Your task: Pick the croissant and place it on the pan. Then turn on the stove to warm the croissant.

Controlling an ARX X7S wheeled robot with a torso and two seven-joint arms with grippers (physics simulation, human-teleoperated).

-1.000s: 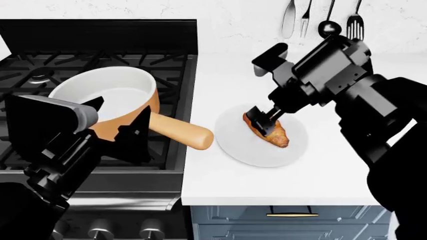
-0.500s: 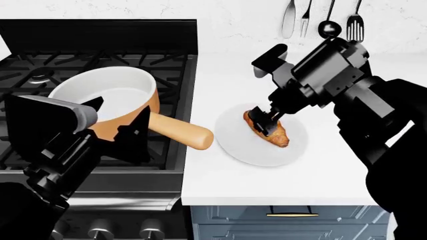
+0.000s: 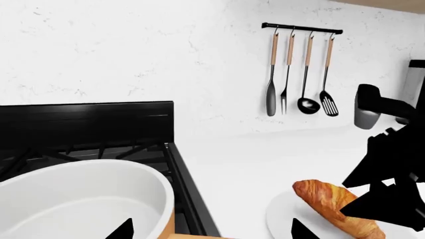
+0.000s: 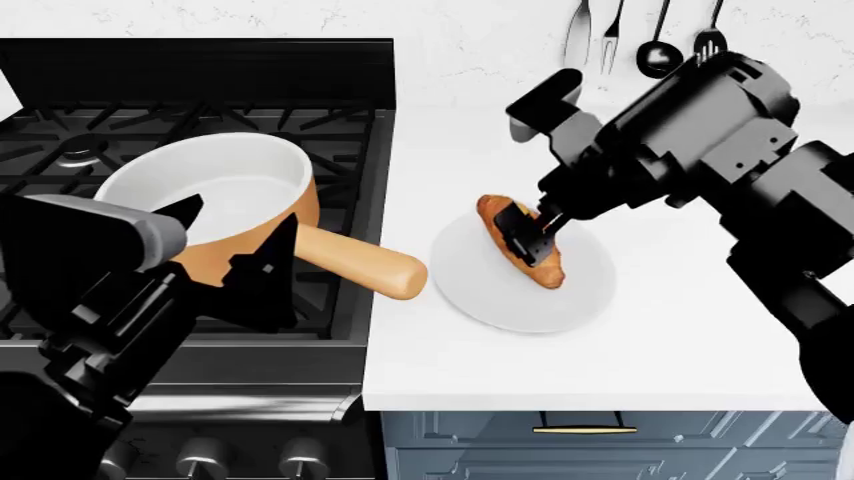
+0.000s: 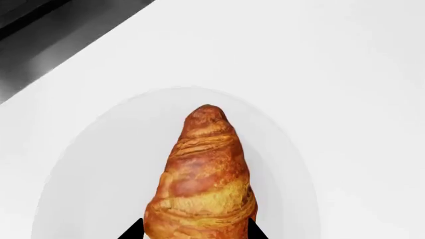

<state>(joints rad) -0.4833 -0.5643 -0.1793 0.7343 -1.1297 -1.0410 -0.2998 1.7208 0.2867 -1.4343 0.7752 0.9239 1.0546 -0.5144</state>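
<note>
Now, starting at nine o'clock in the head view, the left gripper (image 4: 234,262) hangs over the front of the stove (image 4: 80,140), its two dark fingers spread wide with nothing between them. Just beyond it sits the pan (image 4: 220,200), on the black grates, white inside, its orange handle reaching toward four o'clock and poking out over the white counter (image 4: 667,340). From the left wrist view the pan's rim (image 3: 86,189) fills the near corner, with the stove's black back panel behind it.

Moving on to the centre, the white plate (image 4: 514,295) lies on the counter just beside the handle's tip, not touching it as far as I can tell. Over the plate is the croissant (image 4: 523,245), pointing roughly from eleven to five o'clock, and the right gripper (image 4: 525,228) has its fingers closed on the croissant's middle. The right wrist view confirms it: croissant (image 5: 202,184) straight ahead, a dark fingertip at either flank, plate (image 5: 93,169) beneath. Whether its far end touches the plate, I cannot tell.

At one o'clock, utensils (image 4: 641,40) hang on the wall.
</note>
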